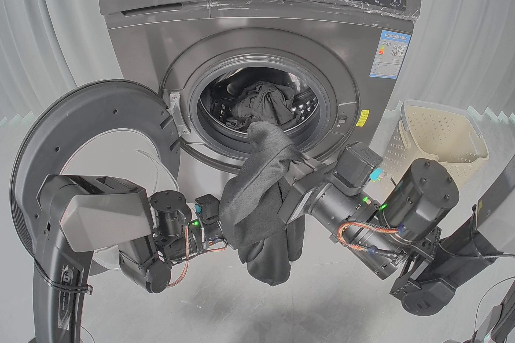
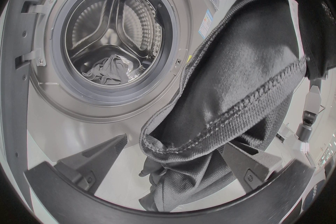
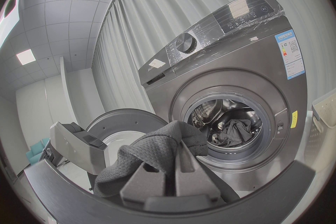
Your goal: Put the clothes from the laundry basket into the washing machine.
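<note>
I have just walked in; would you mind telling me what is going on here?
The robot is loading laundry. Its right gripper is shut on a dark grey garment, holding it up before the washing machine, with the rest hanging down. The left gripper is open by the hanging cloth. The door is swung open to the left, another dark garment already lies in the drum, and the laundry basket stands to the machine's right.
</note>
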`<state>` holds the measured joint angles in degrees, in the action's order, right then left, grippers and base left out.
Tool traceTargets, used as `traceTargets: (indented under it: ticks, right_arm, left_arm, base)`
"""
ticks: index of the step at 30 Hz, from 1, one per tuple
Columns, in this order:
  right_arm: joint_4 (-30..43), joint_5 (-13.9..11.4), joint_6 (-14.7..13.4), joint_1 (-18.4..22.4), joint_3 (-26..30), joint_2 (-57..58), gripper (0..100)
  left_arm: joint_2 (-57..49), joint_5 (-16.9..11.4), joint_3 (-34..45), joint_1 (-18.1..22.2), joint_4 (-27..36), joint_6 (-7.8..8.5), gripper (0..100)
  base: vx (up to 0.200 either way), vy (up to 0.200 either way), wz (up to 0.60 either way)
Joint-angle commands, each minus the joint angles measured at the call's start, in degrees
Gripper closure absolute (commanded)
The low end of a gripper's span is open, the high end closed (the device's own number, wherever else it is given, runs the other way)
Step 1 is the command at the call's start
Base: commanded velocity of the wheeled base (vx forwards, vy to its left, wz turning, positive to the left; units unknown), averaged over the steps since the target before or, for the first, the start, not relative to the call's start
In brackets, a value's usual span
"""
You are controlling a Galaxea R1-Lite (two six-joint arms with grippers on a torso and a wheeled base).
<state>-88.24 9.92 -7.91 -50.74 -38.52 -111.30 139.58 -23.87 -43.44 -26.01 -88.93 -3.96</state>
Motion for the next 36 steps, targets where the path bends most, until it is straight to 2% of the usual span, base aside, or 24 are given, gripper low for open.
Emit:
traceTargets:
  ticks: [1,2,11,20,30,36]
  right_arm:
    - [-0.09,0.01,0.0,-0.06,0.03,-0.23,100]
    - [-0.01,0.01,0.0,-0.06,0.03,-0.23,100]
    - [-0.09,0.01,-0.09,-0.06,0.29,-0.5,100]
    - [-0.01,0.1,-0.35,0.9,0.73,-0.41,100]
    - [-0.01,0.1,-0.35,4.86,1.43,0.21,100]
    - [-0.01,0.1,-0.35,4.95,1.87,0.38,100]
  left_arm:
    - [0.69,-0.3,-0.25,0.0,-0.01,0.8,0]
    - [0.69,-0.3,-0.42,0.0,-0.01,0.8,100]
    - [2.27,0.84,-4.73,0.53,-0.1,0.45,100]
    - [1.22,1.46,-4.03,0.79,-0.19,0.36,100]
    - [-7.48,1.46,4.76,2.55,-0.1,0.89,100]
    - [-9.33,1.37,8.19,2.9,-0.1,1.5,100]
  base:
    - [0.0,0.0,0.0]
    - [0.0,0.0,0.0]
    - [0.0,0.0,0.0]
    - [0.0,0.0,0.0]
    - [0.0,0.0,0.0]
    - [0.0,0.0,0.0]
